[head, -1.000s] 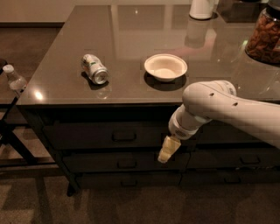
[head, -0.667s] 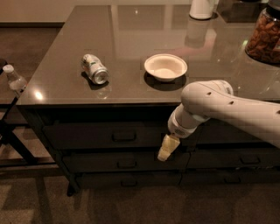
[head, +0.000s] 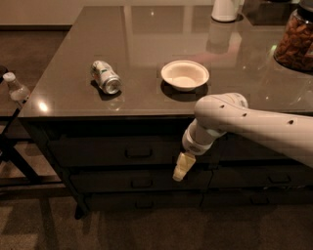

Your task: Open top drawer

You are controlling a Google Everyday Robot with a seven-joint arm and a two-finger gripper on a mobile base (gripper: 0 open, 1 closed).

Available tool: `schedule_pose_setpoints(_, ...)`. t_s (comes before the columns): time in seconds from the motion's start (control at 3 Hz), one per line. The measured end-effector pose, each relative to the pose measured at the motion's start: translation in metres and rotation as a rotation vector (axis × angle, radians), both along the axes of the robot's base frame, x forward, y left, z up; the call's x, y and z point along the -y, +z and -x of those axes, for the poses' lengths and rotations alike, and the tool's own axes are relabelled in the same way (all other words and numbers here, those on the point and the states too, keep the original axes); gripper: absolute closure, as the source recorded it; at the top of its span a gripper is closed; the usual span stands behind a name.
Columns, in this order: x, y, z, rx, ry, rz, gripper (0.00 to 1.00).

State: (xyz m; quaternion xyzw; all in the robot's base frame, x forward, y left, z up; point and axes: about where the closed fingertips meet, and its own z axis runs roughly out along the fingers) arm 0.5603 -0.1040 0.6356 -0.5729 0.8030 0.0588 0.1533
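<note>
The top drawer [head: 98,151] is the wide dark front just under the counter's front edge, with a small dark loop handle [head: 138,153] at its centre. It stands closed, flush with the fronts below. My gripper [head: 182,167] hangs at the end of the white arm [head: 244,124], pointing down and left in front of the drawer column, to the right of the handle and a little below it. It does not touch the handle.
On the grey counter [head: 146,49] lie a tipped can [head: 105,77] and a white bowl [head: 185,75]. A white container [head: 226,10] and a jar of nuts [head: 296,41] stand at the back right. A plastic bottle [head: 14,88] sits at the far left. Lower drawers [head: 142,181] stack below.
The gripper has edged slightly left and down. The drawer has not moved.
</note>
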Motion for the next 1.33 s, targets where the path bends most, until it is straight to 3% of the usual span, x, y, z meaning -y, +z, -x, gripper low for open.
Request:
schedule_pose_setpoints(0.33, 0.001, -0.007, 0.011, -0.037, 0.006, 0.005, 0.0)
schedule_pose_setpoints(0.67, 0.017, 0.003, 0.036, -0.069, -0.029, 0.013, 0.0)
schedule_pose_setpoints(1.33, 0.014, 0.002, 0.044, -0.088, -0.007, 0.005, 0.0)
